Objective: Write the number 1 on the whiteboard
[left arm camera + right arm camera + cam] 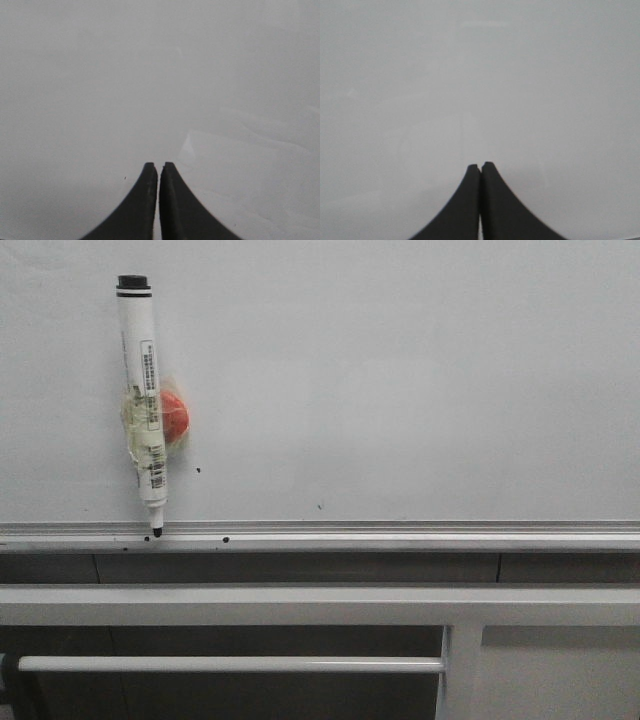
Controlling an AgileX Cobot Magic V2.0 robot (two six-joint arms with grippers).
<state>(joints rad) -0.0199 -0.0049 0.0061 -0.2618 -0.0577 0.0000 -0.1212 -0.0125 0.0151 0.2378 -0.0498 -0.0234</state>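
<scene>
The whiteboard (pixel 400 380) is a pale grey-white glossy board filling most of the front view, with a silver ledge (pixel 400 532) along its bottom edge. No stroke of the number 1 shows on it. A white marker pen (pixel 143 400) with a black end hangs nearly upright at the board's left, taped to an orange-red round magnet (pixel 175 418), its black tip touching the ledge. Neither arm shows in the front view. My left gripper (pixel 159 164) is shut and empty over a plain pale surface. My right gripper (pixel 480 164) is shut and empty over a plain grey surface.
Tiny black dots (pixel 198 470) mark the board and ledge near the pen's tip. Below the ledge run grey-white metal frame bars (pixel 300 604) and a white rod (pixel 230 664), with a vertical post (pixel 460 670) at the right.
</scene>
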